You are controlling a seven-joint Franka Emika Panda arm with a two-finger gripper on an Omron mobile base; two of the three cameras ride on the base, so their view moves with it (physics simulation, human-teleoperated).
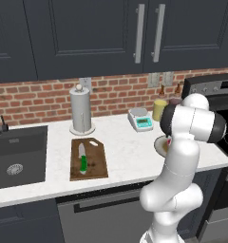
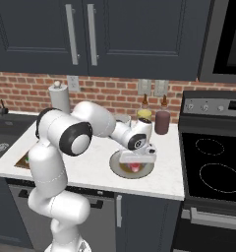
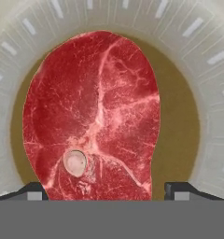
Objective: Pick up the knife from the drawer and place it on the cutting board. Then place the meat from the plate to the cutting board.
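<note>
1. Your gripper (image 3: 104,190) hangs low over the meat (image 3: 93,114), jaws spread wide with one dark fingertip (image 3: 32,190) at each flank of the steak; nothing is pinched yet.
2. The meat lies flat on the plate (image 2: 121,170), covering much of its olive centre. You would do well to lower until the tips bracket the slab's edges, then close squarely and lift straight up before swinging away.
3. Your arm reaches forward from the base, elbow bent, wrist turned down so the hand points straight at the plate on the desk (image 1: 120,142).
4. Farther left along the desk, the knife (image 1: 82,159) already rests on the cutting board (image 1: 99,161). Judged from this, set the steak on bare board beside the blade.
</note>
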